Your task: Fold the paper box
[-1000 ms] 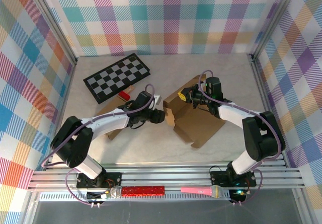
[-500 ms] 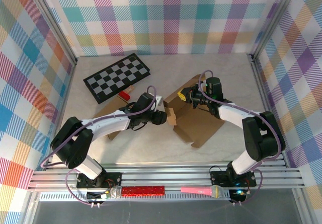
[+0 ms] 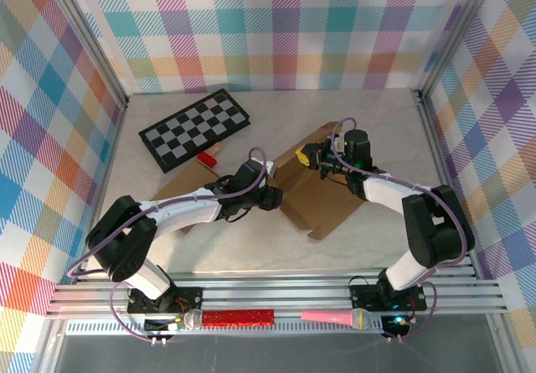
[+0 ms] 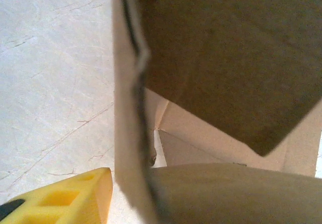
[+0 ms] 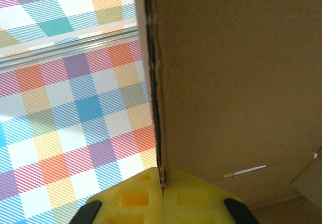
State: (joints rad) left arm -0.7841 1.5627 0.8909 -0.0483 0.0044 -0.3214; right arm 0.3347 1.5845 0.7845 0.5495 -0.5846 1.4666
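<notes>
While the right tool [image 5: 162, 190] is clamped tight on the paper box [image 3: 328, 204], the left tool [image 3: 274, 195] presses its flap, grip impossible to tell.

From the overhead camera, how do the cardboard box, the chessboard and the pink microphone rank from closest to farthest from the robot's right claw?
From the right gripper:
1. Paper box: its edge is pinched in the gripper.
2. Chessboard: to the left, at the back of the table.
3. Pink microphone: on the rail at the near edge.
</notes>
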